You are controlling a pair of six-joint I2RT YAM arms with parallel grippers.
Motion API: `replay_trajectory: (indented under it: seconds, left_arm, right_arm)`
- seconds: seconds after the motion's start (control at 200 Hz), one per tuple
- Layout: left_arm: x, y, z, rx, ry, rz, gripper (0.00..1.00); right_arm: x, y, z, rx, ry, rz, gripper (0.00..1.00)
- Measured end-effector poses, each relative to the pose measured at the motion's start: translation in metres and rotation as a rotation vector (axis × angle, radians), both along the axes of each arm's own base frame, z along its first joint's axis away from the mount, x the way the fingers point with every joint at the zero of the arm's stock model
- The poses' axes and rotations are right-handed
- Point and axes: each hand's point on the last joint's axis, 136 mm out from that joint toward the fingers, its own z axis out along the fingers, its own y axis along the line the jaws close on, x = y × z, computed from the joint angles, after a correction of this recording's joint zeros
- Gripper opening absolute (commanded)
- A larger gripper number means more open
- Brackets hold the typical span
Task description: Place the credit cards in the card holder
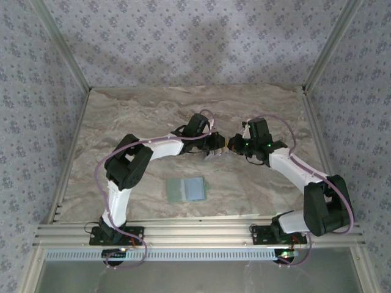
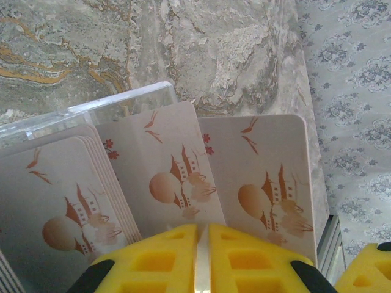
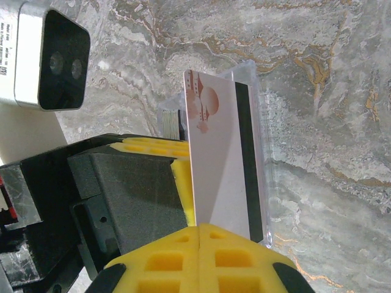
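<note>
Above the table's middle my two grippers meet, the left gripper (image 1: 215, 148) facing the right gripper (image 1: 231, 145). The left gripper (image 2: 203, 227) is shut on the thin edge of the card holder, a clear plastic case (image 2: 122, 107) that holds a stack of cards (image 2: 49, 201). These are pale credit cards printed with a brown pagoda. One card (image 2: 165, 165) sticks out of the case. My right gripper (image 3: 200, 227) is shut on nothing, its tips at the edge of another card (image 3: 223, 165), which has a black stripe and stands in the case. A sage-green and pale blue thing lies flat near the front.
The marble tabletop (image 1: 122, 122) is walled by patterned fabric (image 1: 36, 91) on three sides. A metal rail (image 1: 195, 235) runs along the near edge. The left arm's black wrist body (image 3: 122, 195) and its camera (image 3: 52, 61) are close beside the striped card.
</note>
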Motion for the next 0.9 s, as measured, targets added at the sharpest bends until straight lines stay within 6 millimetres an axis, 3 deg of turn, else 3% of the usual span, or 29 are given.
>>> replay_trajectory:
  seconds: [0.435,0.72,0.78,0.899]
  left_arm:
    - [-0.011,0.010,0.001,-0.009,0.018,-0.012,0.17]
    - [-0.012,0.019,0.024,-0.033,-0.008,-0.003,0.18]
    - [-0.011,0.020,0.025,-0.035,-0.009,-0.001,0.18]
    - [-0.008,0.022,0.024,-0.035,-0.009,0.004,0.18]
  right_arm:
    - [-0.002,-0.001,-0.003,-0.024,0.003,-0.004,0.00]
    - [-0.004,-0.003,-0.007,-0.058,0.010,-0.015,0.00]
    - [-0.004,-0.006,-0.008,-0.085,0.013,-0.019,0.14]
    - [0.000,-0.010,-0.013,-0.138,0.014,-0.021,0.28]
